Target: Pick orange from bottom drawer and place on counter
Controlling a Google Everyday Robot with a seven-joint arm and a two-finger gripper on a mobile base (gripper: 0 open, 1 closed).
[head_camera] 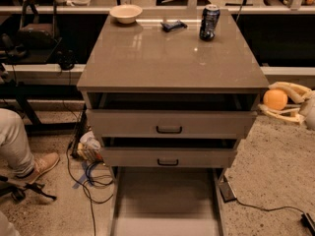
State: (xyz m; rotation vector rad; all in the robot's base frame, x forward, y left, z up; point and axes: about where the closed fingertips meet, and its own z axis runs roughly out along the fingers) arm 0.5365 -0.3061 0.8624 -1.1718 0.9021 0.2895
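The orange [275, 100] is held between the cream fingers of my gripper [277, 100], which comes in from the right edge. It hangs in the air just right of the cabinet, a little below the counter's level. The counter [167, 58] is a glossy grey-brown top. The bottom drawer [166, 200] is pulled far out at the bottom and shows a bare tray floor. The gripper is shut on the orange.
On the counter's far edge stand a cream bowl [126, 13], a small dark packet [174, 25] and a soda can [209, 22]. The two upper drawers [169, 127] stand slightly open. A person's leg and shoe [24, 154] are at left. Cables [91, 181] lie on the floor.
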